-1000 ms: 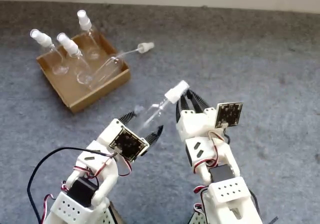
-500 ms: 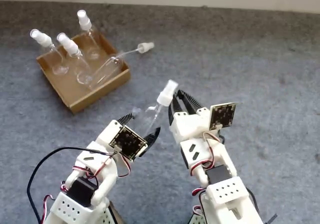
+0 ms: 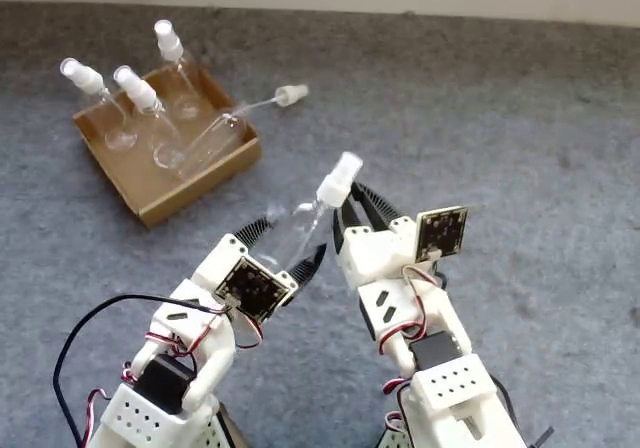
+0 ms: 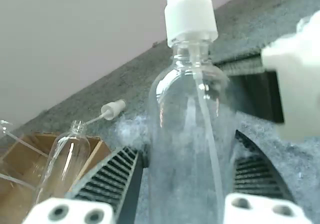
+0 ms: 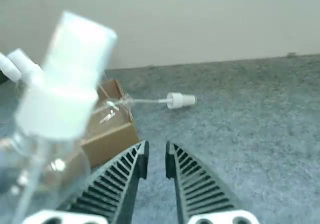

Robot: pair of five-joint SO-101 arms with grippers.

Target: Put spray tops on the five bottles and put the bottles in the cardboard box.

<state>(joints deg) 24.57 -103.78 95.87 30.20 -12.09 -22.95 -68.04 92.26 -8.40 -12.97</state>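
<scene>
Cardboard box (image 3: 190, 190) lies on the grey surface (image 3: 520, 118), well to the left of and beyond the fingers of the left gripper (image 3: 283, 248). Three upright bottles (image 3: 135, 90) stand inside it, each wearing a white spray top (image 3: 168, 38). A fourth bottle (image 3: 208, 140) leans in the box's right half with its neck over the rim, pointing right; its loose spray top (image 3: 292, 94) sits outside the box, just off the neck, and the thin tube (image 3: 258, 105) runs back into the bottle. Closer in, the left gripper's fingers are clamped on the body of the fifth bottle (image 4: 190, 149), a clear one that rises from between them and tilts up toward the right. Its white spray head (image 3: 338, 180) is seated on the neck, above and beyond the fingers; whether it is screwed home cannot be told. Just right of that head is the right gripper (image 3: 358, 206), its black ribbed fingers nearly together with a narrow slit between them and nothing held. The head stands outside the finger nearer the left arm, not between the two.
</scene>
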